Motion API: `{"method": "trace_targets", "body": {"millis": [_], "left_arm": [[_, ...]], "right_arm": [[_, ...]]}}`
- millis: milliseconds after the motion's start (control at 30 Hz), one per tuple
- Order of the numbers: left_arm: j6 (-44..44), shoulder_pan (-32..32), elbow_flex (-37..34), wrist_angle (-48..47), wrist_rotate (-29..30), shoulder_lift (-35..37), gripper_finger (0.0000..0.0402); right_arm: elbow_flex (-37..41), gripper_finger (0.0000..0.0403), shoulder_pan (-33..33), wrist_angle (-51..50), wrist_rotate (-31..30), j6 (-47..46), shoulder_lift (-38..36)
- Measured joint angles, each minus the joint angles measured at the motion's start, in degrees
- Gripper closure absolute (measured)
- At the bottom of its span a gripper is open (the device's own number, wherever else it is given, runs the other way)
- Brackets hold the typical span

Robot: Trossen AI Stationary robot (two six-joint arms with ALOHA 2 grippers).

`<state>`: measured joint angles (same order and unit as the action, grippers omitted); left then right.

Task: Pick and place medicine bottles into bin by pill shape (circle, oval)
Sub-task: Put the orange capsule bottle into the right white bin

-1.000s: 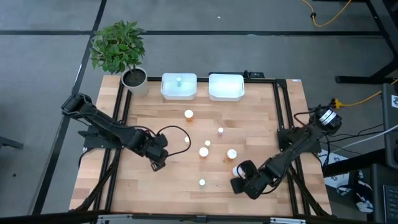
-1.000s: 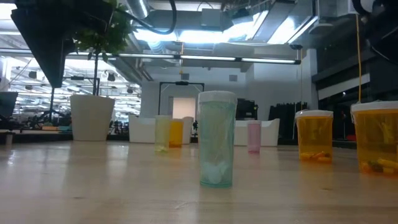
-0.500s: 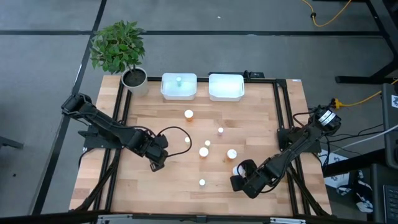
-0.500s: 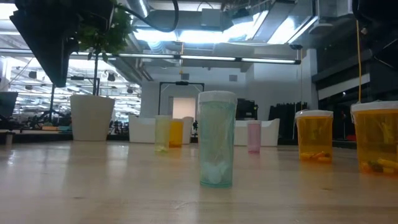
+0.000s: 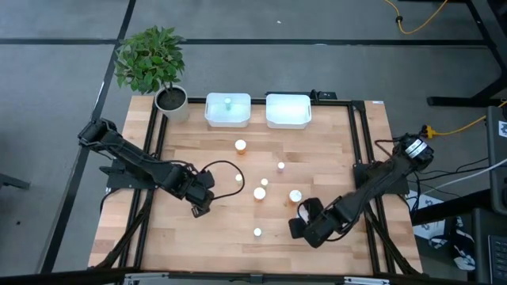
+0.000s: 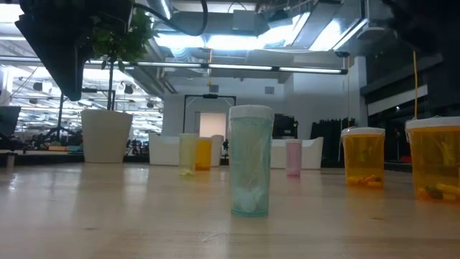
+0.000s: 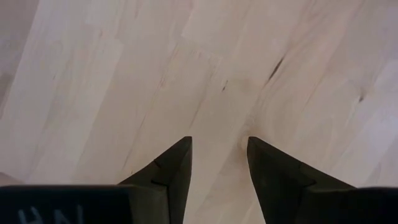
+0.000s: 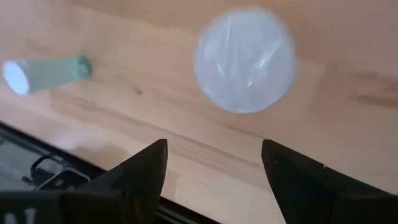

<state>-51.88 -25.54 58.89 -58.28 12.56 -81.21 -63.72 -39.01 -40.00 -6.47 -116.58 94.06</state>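
Observation:
Several white-capped medicine bottles stand on the wooden table: an orange one [image 5: 240,145], small ones [image 5: 280,166] [image 5: 264,182], larger ones [image 5: 259,192] [image 5: 295,195], and a pale green one [image 5: 257,232] [image 6: 250,171] near the front. One bottle [image 5: 227,101] stands in the left white bin [image 5: 211,112]. My right gripper [image 5: 298,228] [image 8: 214,146] is open above the table, just short of a white bottle cap [image 8: 244,59]; the pale green bottle [image 8: 43,71] shows beyond it. My left gripper [image 5: 198,209] [image 7: 219,140] is open over bare wood.
A second white bin [image 5: 273,120] stands beside the first at the far edge. A potted plant [image 5: 170,99] stands at the far left corner. Black rails [image 5: 360,142] run along the table's sides. Bare wood lies at the near left.
My right gripper has moved a little toward the table's far edge, coming over the white-capped bottle near the front right. The bottles stand as before.

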Motion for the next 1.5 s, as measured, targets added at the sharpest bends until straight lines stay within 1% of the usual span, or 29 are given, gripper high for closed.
{"method": "trace_targets", "body": {"millis": [133, 200, 267, 600, 767, 1000, 1200, 1300, 1400, 1500], "left_arm": [[0.0, 0.0, 0.0, 0.0, 0.0, 0.0, 0.0254], [0.0, 0.0, 0.0, 0.0, 0.0, 0.0, 0.0254], [0.0, 0.0, 0.0, 0.0, 0.0, 0.0, 0.0254], [1.4, 0.0, 0.0, 0.3, 0.5, 0.0, 0.0253], [1.5, 0.0, 0.0, 0.3, 0.5, 0.0, 0.0252], [1.5, 0.0, 0.0, 0.3, 0.5, 0.0, 0.0253], [1.5, 0.0, 0.0, 0.4, 0.5, 0.0, 0.0254], [1.5, 0.0, 0.0, 0.3, 0.5, 0.0, 0.0254], [1.5, 0.0, 0.0, 0.4, 0.5, 0.0, 0.0255], [1.5, 0.0, 0.0, 0.4, 0.5, 0.0, 0.0255]], "right_arm": [[-8.9, 0.014, 1.6, -14.0, -1.0, 2.8, 0.0], [-11.8, 0.014, 2.2, -18.5, -1.4, 3.3, -0.1], [-13.1, 0.014, 2.7, -20.7, -1.5, 3.9, -0.1], [-13.6, 0.014, 3.0, -19.5, -1.6, 10.4, -0.1], [-13.6, 0.0136, 3.0, -20.0, -4.0, 9.1, -0.1], [-13.6, 0.01, 3.0, -20.3, -5.9, 9.1, 0.0], [-13.6, 0.0097, 3.0, -18.8, -5.9, 7.3, 1.0], [-13.6, 0.0097, 3.3, -17.2, -5.3, 8.1, 2.9], [-13.5, 0.0097, 4.1, -17.9, -2.2, 8.9, 5.2], [-13.5, 0.0097, 5.0, -18.1, -0.8, 8.8, 6.3]]}}
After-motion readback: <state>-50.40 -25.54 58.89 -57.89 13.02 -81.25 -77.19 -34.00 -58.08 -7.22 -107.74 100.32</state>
